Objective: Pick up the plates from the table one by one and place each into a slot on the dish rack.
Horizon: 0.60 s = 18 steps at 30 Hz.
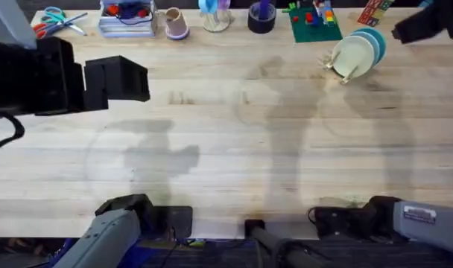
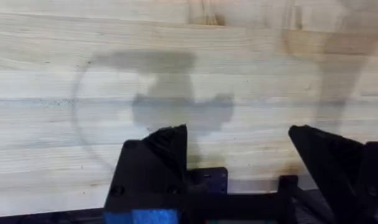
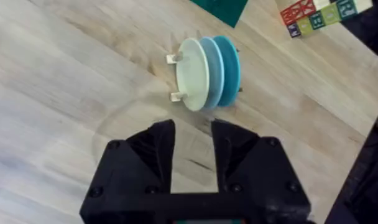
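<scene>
So all three plates are standing on edge in the dish rack (image 1: 344, 68) at the far right of the table (image 1: 234, 149): a pale yellow-green plate (image 1: 354, 54) at the front, a light blue plate (image 3: 212, 71) behind it, and a darker teal plate (image 3: 227, 67) at the back, packed close together. From the right wrist camera you can see the rack's little wooden pegs poking out beside the pale plate. The right gripper (image 3: 192, 134) hangs above bare wood just short of the rack, its black fingers (image 3: 158, 146) a narrow gap apart with nothing between them and not touching the plates. The left gripper (image 2: 239, 146) is spread wide, also empty, hovering over the bare tabletop with its shadow right underneath; overhead, that arm shows as a big dark block at the left edge. Along the far edge of the table there's a row of other stuff: scissors (image 1: 51, 21), a clear tray (image 1: 127, 20) of small items, a pink cup (image 1: 176, 24), a dark round container (image 1: 261, 18), a green board (image 1: 315, 24) with small blocks on it, and some lettered blocks (image 3: 316, 14) near the rack.
</scene>
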Each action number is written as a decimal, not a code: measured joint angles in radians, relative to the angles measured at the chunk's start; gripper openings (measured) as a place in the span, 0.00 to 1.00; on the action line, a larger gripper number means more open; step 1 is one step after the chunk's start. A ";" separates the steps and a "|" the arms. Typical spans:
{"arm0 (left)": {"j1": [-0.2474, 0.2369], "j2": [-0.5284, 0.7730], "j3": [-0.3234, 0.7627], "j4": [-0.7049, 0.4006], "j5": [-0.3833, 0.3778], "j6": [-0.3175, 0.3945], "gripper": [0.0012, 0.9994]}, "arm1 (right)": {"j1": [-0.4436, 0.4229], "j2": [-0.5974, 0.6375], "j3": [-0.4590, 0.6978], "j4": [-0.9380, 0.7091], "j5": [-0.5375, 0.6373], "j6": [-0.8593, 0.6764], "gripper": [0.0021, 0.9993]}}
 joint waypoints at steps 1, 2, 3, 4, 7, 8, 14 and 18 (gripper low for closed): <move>0.000 0.000 0.000 0.000 0.000 0.000 0.99 | 0.000 -0.031 -0.023 0.001 0.000 0.004 0.38; 0.000 0.000 0.000 0.000 0.000 0.000 1.00 | 0.000 -0.066 -0.050 -0.001 0.000 0.009 0.40; 0.000 0.000 0.000 0.000 0.000 0.000 1.00 | 0.000 -0.094 -0.073 -0.003 0.000 0.016 0.43; 0.000 0.000 0.000 0.000 0.000 0.000 1.00 | 0.000 -0.126 -0.100 -0.003 -0.001 0.025 0.46; 0.000 0.000 0.000 0.000 0.000 0.000 1.00 | 0.000 -0.214 -0.180 -0.002 -0.003 0.048 0.55; 0.000 0.000 0.000 0.000 0.000 0.000 1.00 | 0.000 -0.239 -0.202 -0.003 -0.003 0.054 0.56; 0.000 0.000 0.000 0.000 0.000 0.000 0.99 | 0.000 -0.415 -0.318 -0.001 -0.003 0.119 0.64; 0.000 0.000 0.000 0.000 0.000 0.000 1.00 | 0.000 -0.546 -0.384 -0.007 -0.003 0.152 0.70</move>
